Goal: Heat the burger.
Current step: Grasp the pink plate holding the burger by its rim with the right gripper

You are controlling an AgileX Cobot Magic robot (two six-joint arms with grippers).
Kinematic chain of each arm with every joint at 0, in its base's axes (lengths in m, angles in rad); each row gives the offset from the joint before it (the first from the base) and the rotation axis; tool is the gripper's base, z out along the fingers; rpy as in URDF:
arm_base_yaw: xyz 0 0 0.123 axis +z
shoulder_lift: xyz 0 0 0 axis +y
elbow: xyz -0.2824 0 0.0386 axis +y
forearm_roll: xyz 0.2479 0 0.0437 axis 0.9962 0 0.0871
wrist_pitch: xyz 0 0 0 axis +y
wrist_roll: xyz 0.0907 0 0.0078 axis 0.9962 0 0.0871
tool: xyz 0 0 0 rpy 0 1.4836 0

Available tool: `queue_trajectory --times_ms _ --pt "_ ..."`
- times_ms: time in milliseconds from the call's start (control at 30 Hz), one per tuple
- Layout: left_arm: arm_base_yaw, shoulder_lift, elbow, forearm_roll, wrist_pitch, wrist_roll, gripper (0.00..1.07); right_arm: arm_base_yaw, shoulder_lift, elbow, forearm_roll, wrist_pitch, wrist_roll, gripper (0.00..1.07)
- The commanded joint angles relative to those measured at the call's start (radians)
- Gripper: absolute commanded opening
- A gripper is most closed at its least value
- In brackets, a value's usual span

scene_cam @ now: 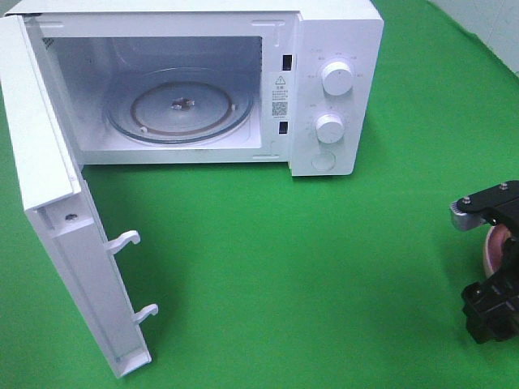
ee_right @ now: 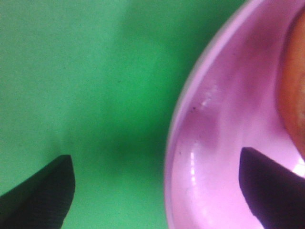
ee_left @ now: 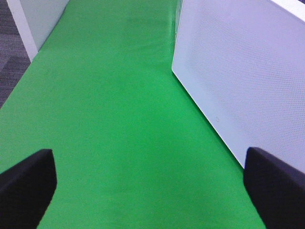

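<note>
The burger shows only in the right wrist view as a strip of golden-brown bun (ee_right: pixel 294 81), sitting on a pink plate (ee_right: pixel 224 143). My right gripper (ee_right: pixel 157 191) is open and straddles the plate's rim, one finger (ee_right: pixel 43 195) over the green cloth and the other over the plate. In the high view this gripper (scene_cam: pixel 491 261) is at the right edge, with a bit of the pink plate (scene_cam: pixel 495 247) showing between its black parts. My left gripper (ee_left: pixel 152 191) is open and empty, high over the cloth beside the microwave's white side wall (ee_left: pixel 248 71).
The white microwave (scene_cam: pixel 332 97) stands at the back with its door (scene_cam: pixel 57 227) swung wide open to the left. Its glass turntable (scene_cam: pixel 180 109) holds nothing. Two knobs (scene_cam: pixel 336 79) are on its right panel. Green cloth (scene_cam: pixel 308 267) covers the table.
</note>
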Motion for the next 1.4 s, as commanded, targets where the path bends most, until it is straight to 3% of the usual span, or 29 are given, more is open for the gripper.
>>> queue_trajectory --times_ms 33,267,300,400,433,467,500,533,567,600,633,667,700,733,767,1033,1400 --pt "0.003 -0.004 0.003 -0.001 -0.01 0.003 1.0 -0.006 0.037 0.003 -0.02 -0.022 -0.002 0.88" --pt "0.003 -0.004 0.003 -0.001 -0.01 0.003 1.0 -0.006 0.082 0.002 -0.091 -0.062 0.07 0.82" --pt "0.003 -0.004 0.003 -0.001 -0.01 0.003 1.0 -0.006 0.082 0.002 -0.109 -0.063 0.105 0.75" --pt "0.003 -0.004 0.003 -0.001 -0.01 0.003 1.0 -0.006 0.082 0.002 -0.131 -0.063 0.136 0.7" --pt "0.003 -0.004 0.003 -0.001 -0.01 0.003 1.0 -0.006 0.082 0.002 -0.139 -0.06 0.154 0.6" --pt "0.003 -0.004 0.003 -0.001 -0.01 0.003 1.0 -0.006 0.082 0.002 -0.139 -0.06 0.154 0.6" --pt "0.003 -0.004 0.003 -0.001 -0.01 0.003 1.0 -0.006 0.082 0.002 -0.146 -0.058 0.172 0.47" --pt "0.003 -0.004 0.003 -0.001 -0.01 0.003 1.0 -0.006 0.082 0.002 -0.146 -0.058 0.172 0.47" --pt "0.003 -0.004 0.003 -0.001 -0.01 0.003 1.0 -0.006 0.082 0.002 -0.161 -0.058 0.178 0.33" --pt "0.003 -0.004 0.003 -0.001 -0.01 0.003 1.0 -0.006 0.082 0.002 -0.161 -0.058 0.178 0.33" --pt "0.003 -0.004 0.003 -0.001 -0.01 0.003 1.0 -0.006 0.082 0.002 -0.172 -0.059 0.178 0.2" --pt "0.003 -0.004 0.003 -0.001 -0.01 0.003 1.0 -0.006 0.082 0.002 -0.172 -0.059 0.178 0.2" --pt "0.003 -0.004 0.003 -0.001 -0.01 0.003 1.0 -0.006 0.082 0.002 -0.186 -0.059 0.178 0.1" --pt "0.003 -0.004 0.003 -0.001 -0.01 0.003 1.0 -0.006 0.082 0.002 -0.186 -0.059 0.178 0.1" --pt "0.003 -0.004 0.003 -0.001 -0.01 0.003 1.0 -0.006 0.082 0.002 -0.192 -0.057 0.178 0.01" --pt "0.003 -0.004 0.003 -0.001 -0.01 0.003 1.0 -0.003 0.082 -0.009 -0.17 -0.055 0.193 0.0" --pt "0.003 -0.004 0.003 -0.001 -0.01 0.003 1.0 -0.003 0.079 -0.119 -0.12 0.081 0.297 0.0"
